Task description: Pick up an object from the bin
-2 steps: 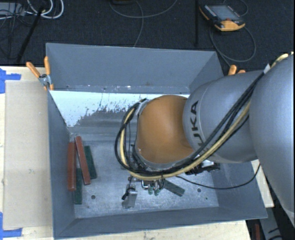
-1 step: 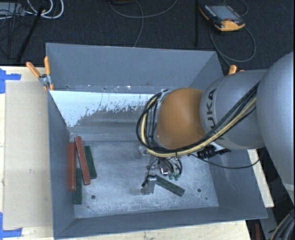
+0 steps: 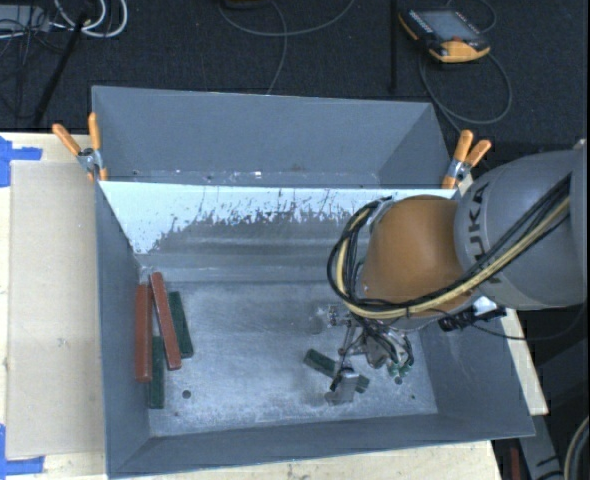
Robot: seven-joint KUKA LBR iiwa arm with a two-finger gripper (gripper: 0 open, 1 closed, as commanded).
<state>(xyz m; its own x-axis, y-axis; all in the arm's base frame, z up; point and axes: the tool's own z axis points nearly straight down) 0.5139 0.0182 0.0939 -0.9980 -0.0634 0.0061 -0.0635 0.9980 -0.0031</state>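
My gripper (image 3: 360, 356) hangs low over the bin floor at the right, under the arm's orange cover. Just left of it lies a small dark block (image 3: 321, 361), tilted on the floor. The small grey piece (image 3: 344, 389) beside it is the gripper's own metal fingertip, close to the bin's front wall. Whether the gripper touches the block, I cannot tell.
At the bin's left side lie two reddish-brown flat sticks (image 3: 142, 333) (image 3: 165, 320) with dark green strips (image 3: 178, 324) (image 3: 156, 376) beside and under them. A small dark speck (image 3: 187, 396) sits near the front left. Bare floor stretches between the sticks and the gripper.
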